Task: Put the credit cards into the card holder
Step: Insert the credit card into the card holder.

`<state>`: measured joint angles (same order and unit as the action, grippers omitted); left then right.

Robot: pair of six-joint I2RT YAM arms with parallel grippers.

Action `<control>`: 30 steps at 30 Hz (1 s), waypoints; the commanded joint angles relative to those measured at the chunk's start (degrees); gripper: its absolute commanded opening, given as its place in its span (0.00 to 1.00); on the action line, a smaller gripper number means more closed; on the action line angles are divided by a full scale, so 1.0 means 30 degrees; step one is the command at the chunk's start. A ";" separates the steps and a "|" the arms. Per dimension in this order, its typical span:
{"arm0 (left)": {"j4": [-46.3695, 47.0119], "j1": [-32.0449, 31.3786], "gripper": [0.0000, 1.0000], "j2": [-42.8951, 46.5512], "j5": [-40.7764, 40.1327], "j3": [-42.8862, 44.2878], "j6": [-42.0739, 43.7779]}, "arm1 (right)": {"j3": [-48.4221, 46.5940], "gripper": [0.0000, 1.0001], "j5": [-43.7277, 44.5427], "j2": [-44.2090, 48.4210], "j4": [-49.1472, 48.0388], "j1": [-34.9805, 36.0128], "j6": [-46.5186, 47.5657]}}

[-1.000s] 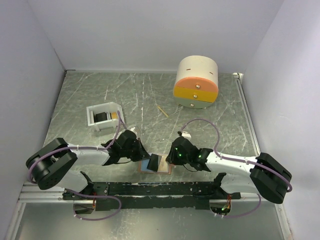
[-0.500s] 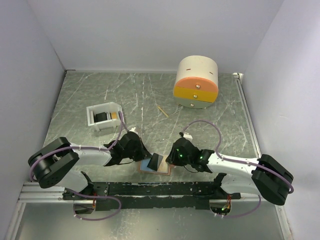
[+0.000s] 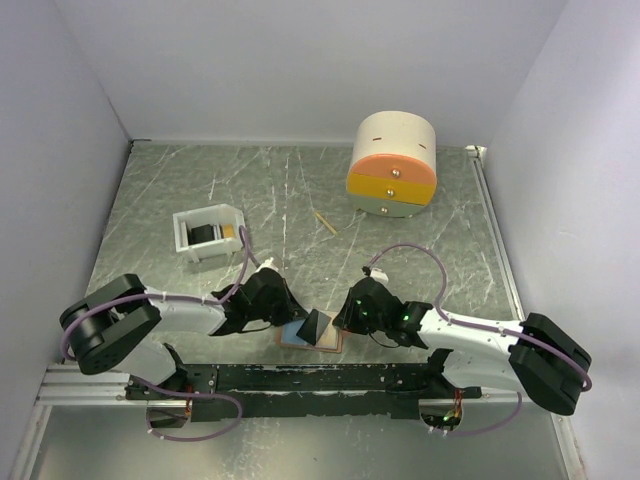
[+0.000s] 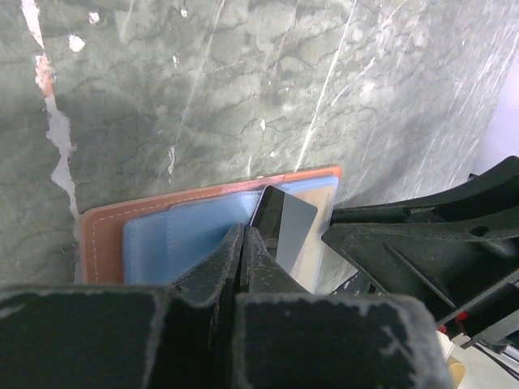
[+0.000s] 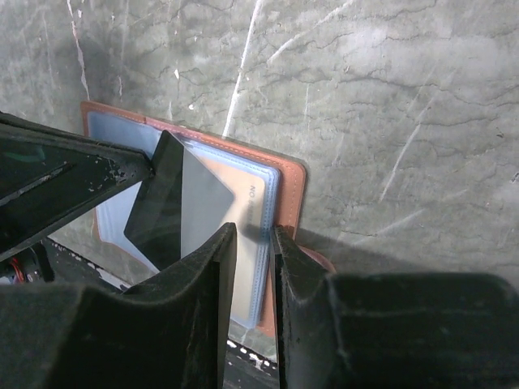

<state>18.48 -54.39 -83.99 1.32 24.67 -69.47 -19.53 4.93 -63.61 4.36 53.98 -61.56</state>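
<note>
Moved since a second ago: both black-and-white arms, left arm (image 3: 180, 315) and right arm (image 3: 470, 335), have eased a little toward the near edge, and the thin dark grey card (image 5: 182, 207) has turned and slid a little to the right on the salmon-pink flat card holder (image 4: 101, 243).
Grey-green marbled tabletop (image 3: 250, 190): white scratches run across it.
Round cream drawer box (image 3: 392, 165): orange and yellow drawer fronts, far right, well apart from my work.
Arms: I have them reaching in low from either side, wrists facing each other over the holder.
White rectangular plastic tray (image 3: 181, 235): far left, holding black cards (image 3: 205, 234) and a gold-yellow card (image 3: 229, 231) on edge.
Card holder: lies open on the tabletop between my two claws, near the front edge, light blue inner face up.
Dark grey card: lies flat and askew on the holder, its right part under the clear pocket.
Left claw (image 4: 242, 235): clenched tight with nothing between its fingers, tips down on the blue face at the card's edge.
Right claw (image 5: 250, 239): released, jaws a narrow gap apart, the holder's clear pocket showing through. The card's near corner sits just beside one finger, and I cannot tell whether they touch.
Thin wooden stick (image 3: 324, 222): lies alone between tray and box.
</note>
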 commanded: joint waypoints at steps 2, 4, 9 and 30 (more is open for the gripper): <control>-0.0817 -0.0319 0.07 0.1318 -0.0708 -0.0394 -0.0431 | 0.0401 0.24 0.0101 0.0255 0.0744 0.0086 -0.0266; -0.1131 -0.0300 0.07 0.1869 -0.0849 -0.0603 -0.0512 | 0.0372 0.24 0.0080 0.0234 0.0715 0.0104 -0.0253; -0.1599 -0.0299 0.25 0.2146 0.0127 -0.0240 0.0137 | 0.0388 0.24 -0.0076 0.0163 0.0514 0.0088 -0.0202; -0.5543 -0.0298 0.52 0.2449 0.1478 0.0976 0.2684 | 0.0527 0.24 -0.0249 0.0551 0.0426 0.0085 0.0031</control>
<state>3.57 -54.96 -74.72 3.36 26.06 -64.25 -18.83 4.43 -61.87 5.08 54.04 -61.78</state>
